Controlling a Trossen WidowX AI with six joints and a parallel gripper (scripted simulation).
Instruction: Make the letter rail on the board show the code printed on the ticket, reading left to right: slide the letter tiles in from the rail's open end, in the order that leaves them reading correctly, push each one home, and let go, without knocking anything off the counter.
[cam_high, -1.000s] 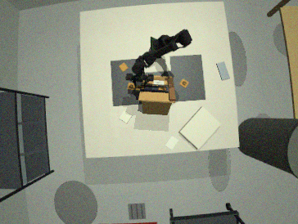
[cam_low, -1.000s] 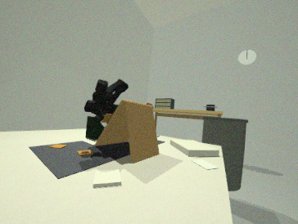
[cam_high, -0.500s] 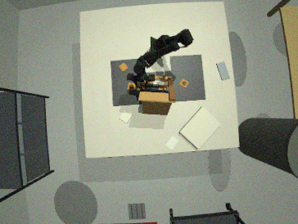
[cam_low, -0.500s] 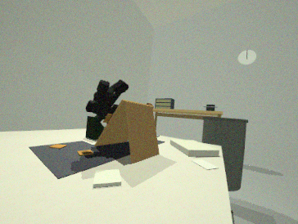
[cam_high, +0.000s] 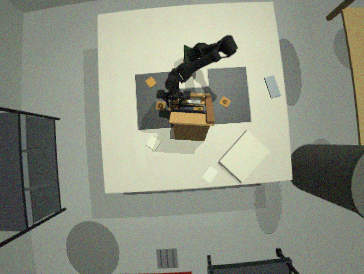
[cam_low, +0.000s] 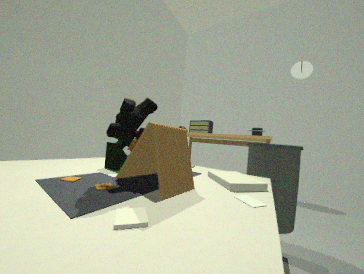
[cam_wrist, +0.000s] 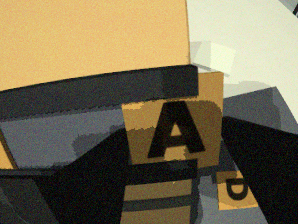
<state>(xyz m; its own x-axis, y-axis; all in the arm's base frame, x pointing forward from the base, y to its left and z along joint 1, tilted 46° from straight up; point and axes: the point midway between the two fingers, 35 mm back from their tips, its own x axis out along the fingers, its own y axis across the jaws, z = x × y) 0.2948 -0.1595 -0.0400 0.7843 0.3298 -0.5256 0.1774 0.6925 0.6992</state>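
My gripper (cam_wrist: 174, 129) is shut on the orange A tile (cam_wrist: 210, 107). The A is upright in the wrist view. The tile is at the rail's open end, its left part between the dark upper lip (cam_wrist: 100, 87) and lower lip; its right part sticks out. Bare grey rail floor shows left of it, then an orange sliver at the frame edge. A tile (cam_high: 198, 108) sits further along the rail, letter unreadable. The D tile (cam_high: 160, 105) (cam_wrist: 242, 192) lies on the mat just outside the open end. Two more tiles lie on the mat, one (cam_high: 151, 82) (cam_low: 71, 178) and another (cam_high: 225, 102). The ticket's print is unreadable.
The wooden board (cam_high: 189, 118) (cam_low: 175, 160) stands on the dark mat (cam_high: 232, 82) (cam_low: 57, 187). A white block (cam_high: 153, 142) (cam_low: 131, 218), a large white slab (cam_high: 245, 156) (cam_low: 237, 181), a white card (cam_high: 210, 174) (cam_low: 250, 201) and a blue block (cam_high: 272, 86) are on the counter.
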